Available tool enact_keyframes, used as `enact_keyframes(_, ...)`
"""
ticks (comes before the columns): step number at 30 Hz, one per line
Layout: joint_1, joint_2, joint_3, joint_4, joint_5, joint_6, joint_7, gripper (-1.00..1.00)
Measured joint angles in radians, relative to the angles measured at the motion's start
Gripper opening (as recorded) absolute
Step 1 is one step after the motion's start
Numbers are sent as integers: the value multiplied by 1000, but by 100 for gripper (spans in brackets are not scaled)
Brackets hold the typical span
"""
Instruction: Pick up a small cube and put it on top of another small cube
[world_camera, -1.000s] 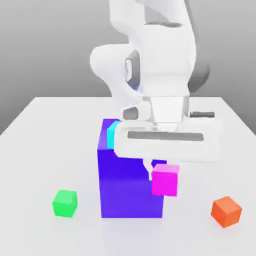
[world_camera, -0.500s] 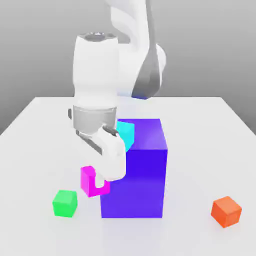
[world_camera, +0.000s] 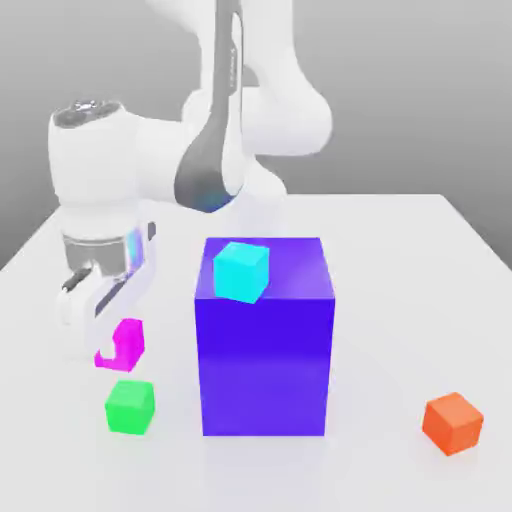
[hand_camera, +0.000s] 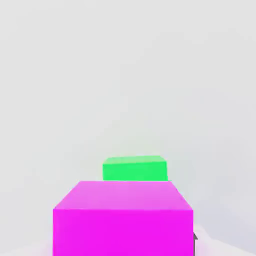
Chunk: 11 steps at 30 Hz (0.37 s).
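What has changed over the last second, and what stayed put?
The gripper, shut on the pink cube, carried it from the exterior view's right of the big blue block, across its front, to just above the green cube. The wrist turned along the way. The green cube, cyan cube, blue block and orange cube did not move.
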<state>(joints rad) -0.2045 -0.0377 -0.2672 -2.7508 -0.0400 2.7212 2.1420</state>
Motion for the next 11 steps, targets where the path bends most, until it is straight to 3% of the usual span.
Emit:
enact_keyframes(8,-9,156,39,4,126,143,-89,-100)
enact_keyframes(9,-16,172,51,4,145,158,-103,100)
enact_keyframes(11,-15,172,51,4,145,158,-103,100)
